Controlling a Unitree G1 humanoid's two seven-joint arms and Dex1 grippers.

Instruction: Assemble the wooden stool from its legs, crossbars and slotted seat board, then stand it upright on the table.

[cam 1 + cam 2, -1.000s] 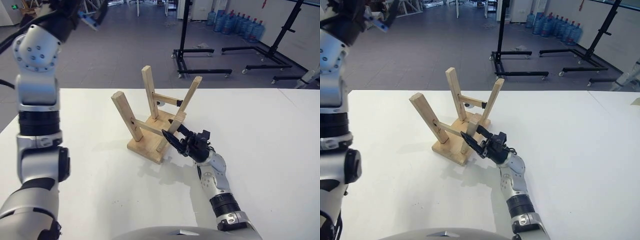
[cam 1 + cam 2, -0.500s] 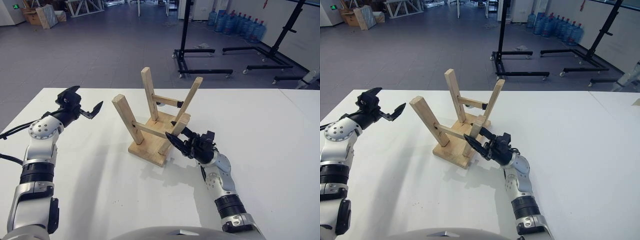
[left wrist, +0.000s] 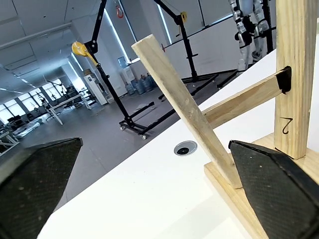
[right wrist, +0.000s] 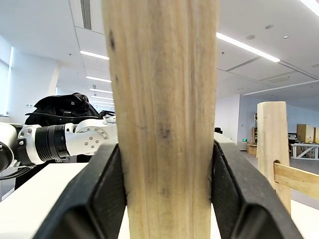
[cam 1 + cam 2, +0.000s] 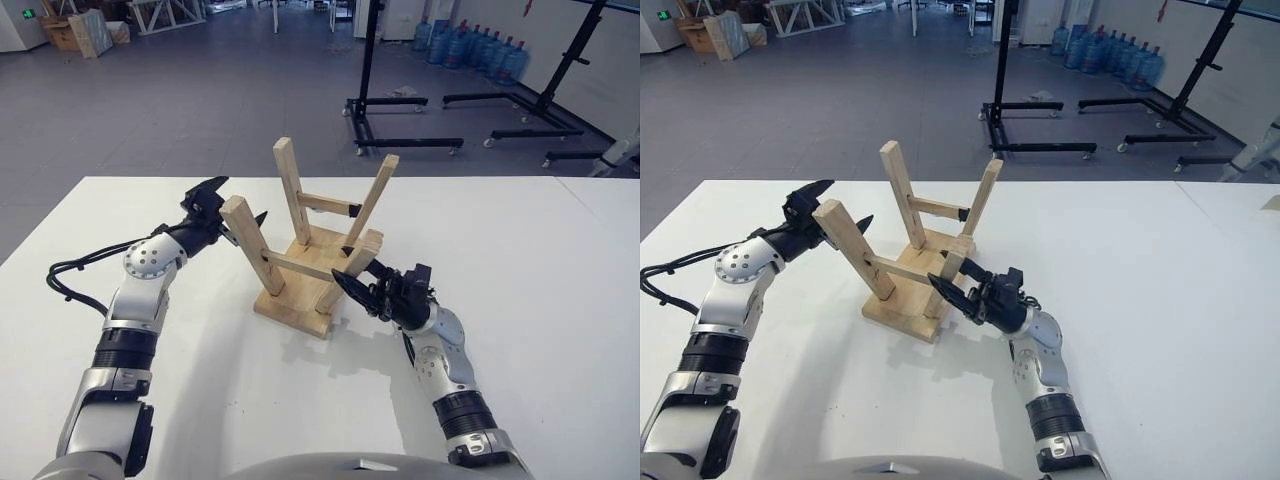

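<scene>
The stool [image 5: 300,300] sits upside down near the middle of the white tabletop [image 5: 520,260], with the seat board [image 5: 285,305] lowest and four legs pointing up. Two crossbars [image 5: 325,203] join the legs through dark sockets.

The right claw [image 5: 950,272] is clenched on the near right leg [image 4: 164,119]. In the right wrist view, its black pads [image 4: 99,194] press both sides of the wood.

The left claw [image 5: 848,202] is released, its fingers [image 3: 35,184] spread wide at the top of the left leg [image 5: 252,245]. Whether either finger touches the wood cannot be told.

In the left wrist view the far right leg carries a hand-drawn mark like a "2" [image 3: 284,125], just under a crossbar socket. No other writing can be made out on the stool.

A round grommet [image 3: 185,148] is set into the tabletop beyond the stool. On the floor past the far edge stand black wheeled racks [image 5: 400,105], with a cluster of blue water bottles [image 5: 480,50] at the far right. A black cable [image 5: 75,275] loops on the tabletop beside the left arm.
</scene>
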